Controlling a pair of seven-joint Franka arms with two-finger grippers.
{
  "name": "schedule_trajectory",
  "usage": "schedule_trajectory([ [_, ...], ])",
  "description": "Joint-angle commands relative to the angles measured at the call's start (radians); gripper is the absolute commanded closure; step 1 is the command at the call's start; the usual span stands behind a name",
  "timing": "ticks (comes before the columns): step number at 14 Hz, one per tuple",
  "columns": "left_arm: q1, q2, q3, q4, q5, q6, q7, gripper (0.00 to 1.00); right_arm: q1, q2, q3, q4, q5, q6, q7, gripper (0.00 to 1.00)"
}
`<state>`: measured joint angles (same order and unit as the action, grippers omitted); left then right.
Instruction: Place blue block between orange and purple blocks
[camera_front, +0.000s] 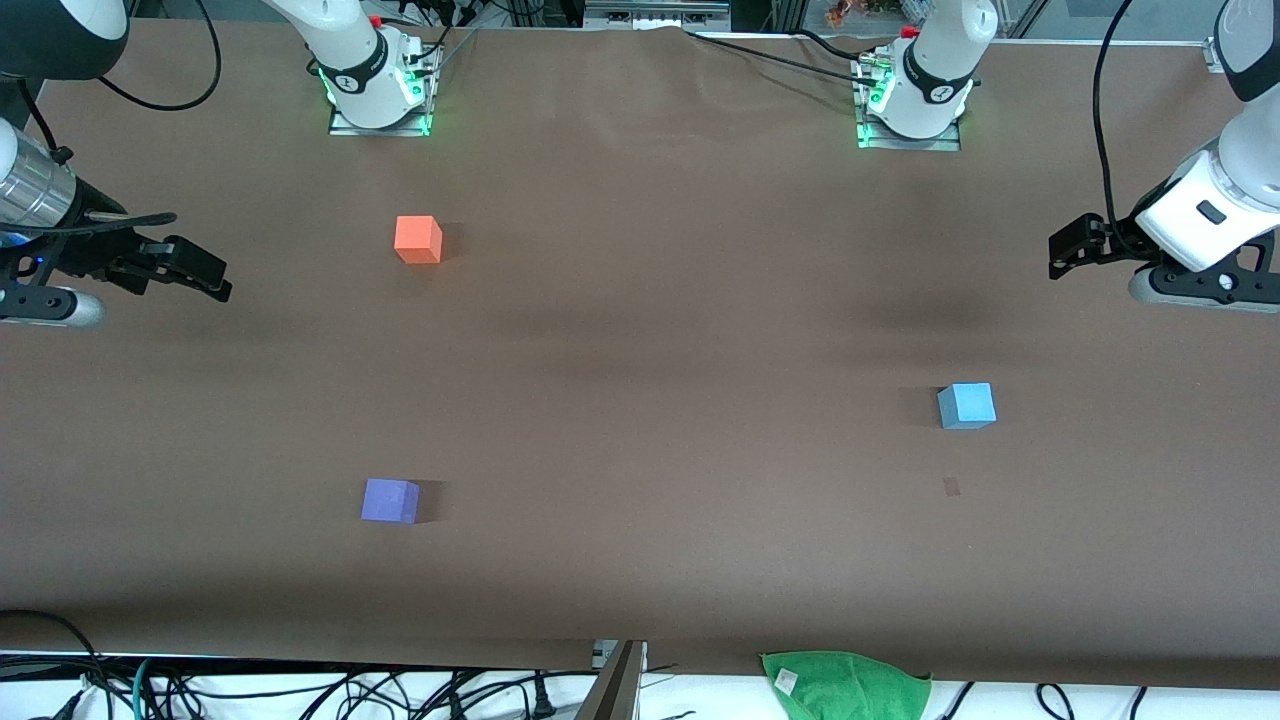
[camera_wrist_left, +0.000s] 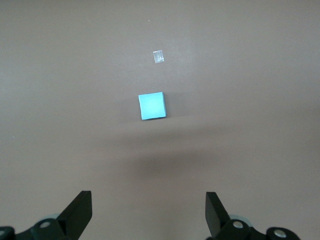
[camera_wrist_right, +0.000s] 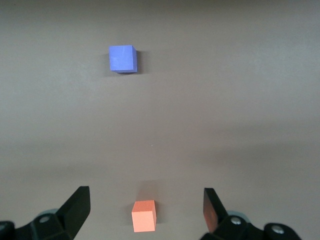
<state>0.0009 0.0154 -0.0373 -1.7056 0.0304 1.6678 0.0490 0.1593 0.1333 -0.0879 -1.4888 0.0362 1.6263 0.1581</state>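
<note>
The light blue block (camera_front: 966, 405) (camera_wrist_left: 152, 106) rests on the brown table toward the left arm's end. At the right arm's end the orange block (camera_front: 418, 239) (camera_wrist_right: 144, 216) stands closer to the robot bases. The purple block (camera_front: 390, 500) (camera_wrist_right: 122, 58) is nearer the front camera, with bare table between the two. My left gripper (camera_front: 1072, 248) (camera_wrist_left: 149, 212) hangs open and empty above the table's end, apart from the blue block. My right gripper (camera_front: 195, 272) (camera_wrist_right: 146, 196) is open and empty in the air at its own end, with the orange block showing on the table below it.
A small pale tape mark (camera_front: 951, 487) (camera_wrist_left: 158, 56) lies on the table a little nearer the front camera than the blue block. A green cloth (camera_front: 845, 683) and cables hang off the table's near edge. The arm bases (camera_front: 378, 85) (camera_front: 915, 95) stand along the back edge.
</note>
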Motion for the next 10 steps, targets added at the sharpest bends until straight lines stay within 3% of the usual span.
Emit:
schedule_trajectory([
  [1,0.005,0.021,-0.004,0.035,-0.012,-0.026,0.012,0.0,-0.001,-0.014,-0.001,0.004,0.002,-0.016,-0.009,0.0],
  [10,0.005,0.02,-0.006,0.023,-0.012,-0.028,0.005,0.0,-0.001,-0.012,-0.003,0.004,0.002,-0.016,-0.009,0.0],
])
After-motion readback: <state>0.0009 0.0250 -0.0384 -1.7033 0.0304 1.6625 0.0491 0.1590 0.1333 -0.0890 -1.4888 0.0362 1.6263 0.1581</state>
